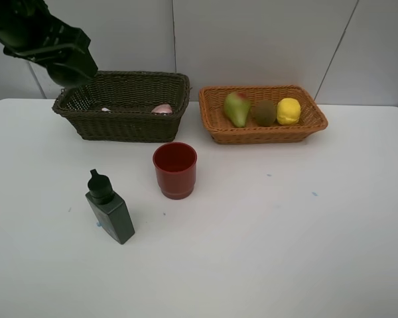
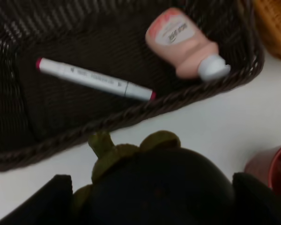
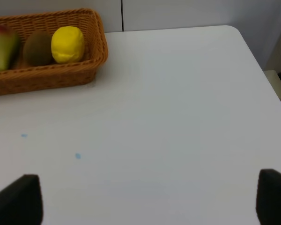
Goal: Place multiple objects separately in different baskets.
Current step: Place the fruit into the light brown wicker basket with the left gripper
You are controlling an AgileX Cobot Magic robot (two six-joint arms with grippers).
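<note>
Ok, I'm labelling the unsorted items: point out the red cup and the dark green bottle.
red cup [image 1: 175, 177]: exterior high view, outer front wall.
dark green bottle [image 1: 113, 217]: exterior high view, front of body.

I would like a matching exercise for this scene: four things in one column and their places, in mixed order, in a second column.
Things:
1. marker
2. lemon
3. red cup
4. dark round fruit

Places:
A. on the table
B. in the left gripper
C. in the orange basket
D. in the dark brown basket

Pairs: 1-D, 2-C, 3-A, 4-B
</note>
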